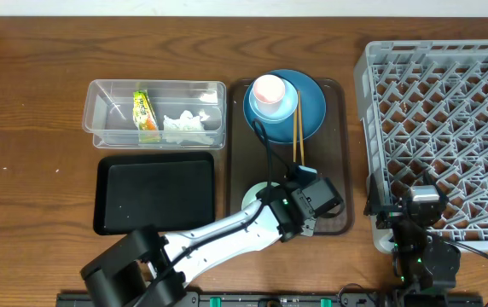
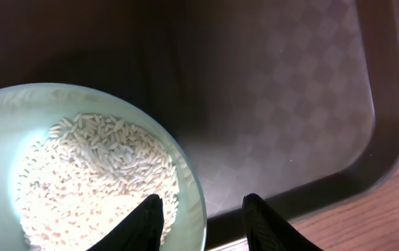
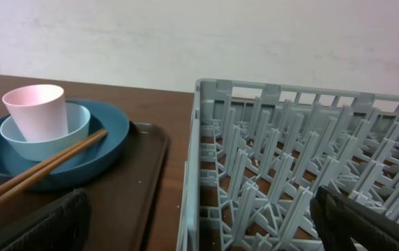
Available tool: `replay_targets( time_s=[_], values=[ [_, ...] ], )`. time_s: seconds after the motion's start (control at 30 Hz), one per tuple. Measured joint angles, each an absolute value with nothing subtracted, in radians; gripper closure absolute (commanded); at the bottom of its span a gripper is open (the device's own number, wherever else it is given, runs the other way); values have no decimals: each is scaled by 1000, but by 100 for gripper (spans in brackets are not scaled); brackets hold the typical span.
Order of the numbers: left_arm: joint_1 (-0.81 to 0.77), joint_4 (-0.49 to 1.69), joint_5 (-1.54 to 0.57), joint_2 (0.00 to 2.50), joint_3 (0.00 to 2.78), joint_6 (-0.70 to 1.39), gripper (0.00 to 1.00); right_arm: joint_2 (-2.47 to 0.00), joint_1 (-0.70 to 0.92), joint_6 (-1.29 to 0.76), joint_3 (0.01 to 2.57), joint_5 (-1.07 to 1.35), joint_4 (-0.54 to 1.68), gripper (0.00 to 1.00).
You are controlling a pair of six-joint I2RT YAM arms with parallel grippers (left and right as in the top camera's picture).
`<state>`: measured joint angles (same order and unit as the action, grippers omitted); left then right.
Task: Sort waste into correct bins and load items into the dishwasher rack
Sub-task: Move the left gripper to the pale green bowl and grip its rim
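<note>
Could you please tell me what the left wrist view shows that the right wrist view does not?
Only the left wrist view shows the mint bowl holding rice, with the open left pincer straddling its rim, one finger over the rice and one outside. Only the right wrist view shows the pink cup standing in the light blue bowl on the plate, chopsticks resting across the plate's rim, and the rack, with the right pincer open. Both show the brown tray and the wooden table.

Grey plastic rack (image 1: pixel 440 49), clear plastic container (image 1: pixel 107 111) — smooth wooden table (image 1: pixel 31 128), matt black tray (image 1: pixel 154 194)
</note>
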<state>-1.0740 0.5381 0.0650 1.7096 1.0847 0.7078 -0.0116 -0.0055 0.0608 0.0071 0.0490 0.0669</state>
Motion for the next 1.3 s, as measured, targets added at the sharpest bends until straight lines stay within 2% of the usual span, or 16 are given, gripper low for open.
replay_targets(
  time_s=[0.77,0.8,1.03,1.3],
  values=[
    [-1083,528,105,1721,1085,710,61,-12,-6,61,7,49,67,1],
    [-1083,526,105,1728,1085,710,64,-12,-6,61,7,49,67,1],
    [-1083,520,105,1781,1085,711,66,-12,-6,61,7,49,67,1],
    [-1083,518,105,1782,1085,711,73,-12,-6,61,7,49,67,1]
  ],
)
